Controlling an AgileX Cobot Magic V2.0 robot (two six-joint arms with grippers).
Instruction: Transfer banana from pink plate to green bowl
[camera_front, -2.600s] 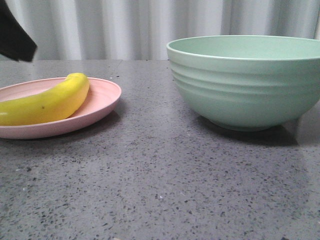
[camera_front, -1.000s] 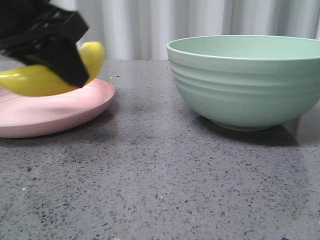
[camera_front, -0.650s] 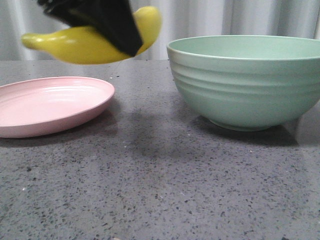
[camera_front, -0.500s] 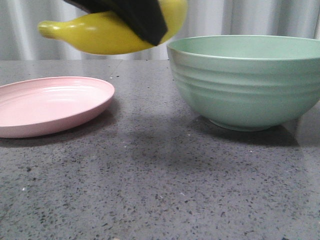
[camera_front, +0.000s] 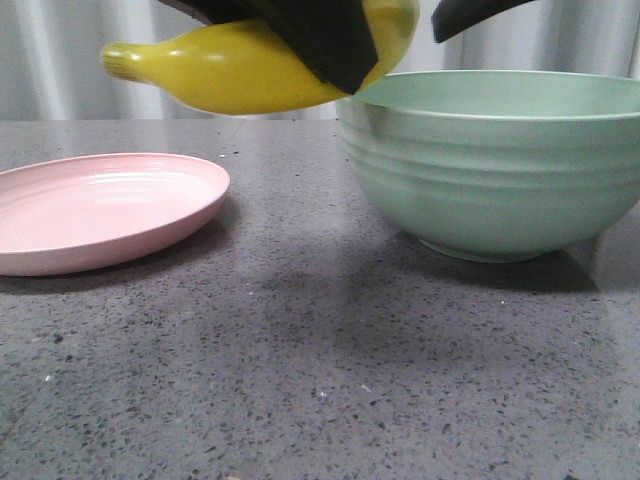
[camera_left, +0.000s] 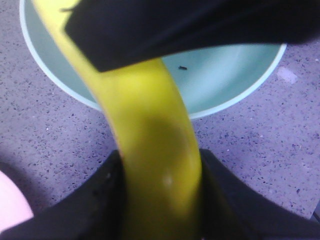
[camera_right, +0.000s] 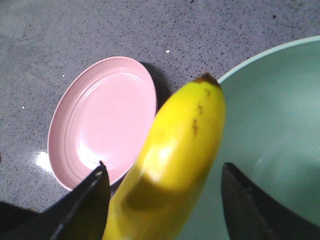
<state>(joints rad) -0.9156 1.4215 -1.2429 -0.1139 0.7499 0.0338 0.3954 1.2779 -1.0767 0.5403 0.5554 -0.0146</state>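
Observation:
The yellow banana (camera_front: 230, 70) hangs in the air, its right end over the left rim of the green bowl (camera_front: 490, 170). My left gripper (camera_front: 335, 60) is shut on it, and the left wrist view shows its fingers (camera_left: 100, 200) pressed on both sides of the banana (camera_left: 145, 110) above the bowl (camera_left: 225, 75). My right gripper (camera_right: 165, 195) is open, its jaws wide apart on either side of the banana's dark-tipped end (camera_right: 185, 130). One of its fingers (camera_front: 470, 15) shows at the top of the front view. The pink plate (camera_front: 100, 210) lies bare at the left.
The plate (camera_right: 105, 120) and the bowl (camera_right: 270, 125) stand on a grey speckled table (camera_front: 320, 380). A pale curtain (camera_front: 280, 110) hangs behind. A small dark speck (camera_left: 183, 67) lies inside the bowl.
My left gripper took the banana off the plate and carried it up and to the right, to the bowl's rim. My right gripper has come into view at the top.

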